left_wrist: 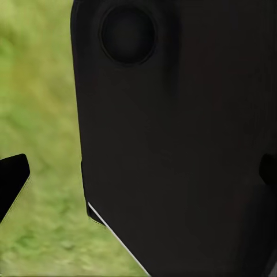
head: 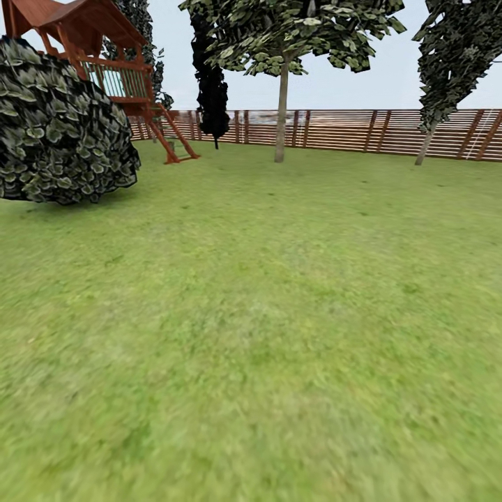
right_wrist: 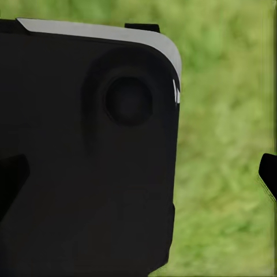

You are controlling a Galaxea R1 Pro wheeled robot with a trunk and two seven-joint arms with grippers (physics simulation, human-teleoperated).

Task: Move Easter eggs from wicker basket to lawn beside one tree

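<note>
The lawn [head: 265,314] stretches wide and green ahead of me in the head view. A tree [head: 282,111] with a straight pale trunk stands far off at the back centre, before the garden's brown slat fence [head: 348,130]. The Easter eggs and the wicker basket are out of view. In the left wrist view my left gripper [left_wrist: 138,176] is open, one fingertip [left_wrist: 12,178] over blurred grass, with a black part of my body behind. In the right wrist view my right gripper [right_wrist: 138,176] is also open, one fingertip [right_wrist: 269,176] at the frame's edge over grass.
A big dark leafy bush [head: 63,125] sits at the left, with a red wooden playset [head: 111,63] behind it. A nearly black thin tree [head: 213,90] stands by the fence. Another pale-trunked tree [head: 425,143] leans at the far right.
</note>
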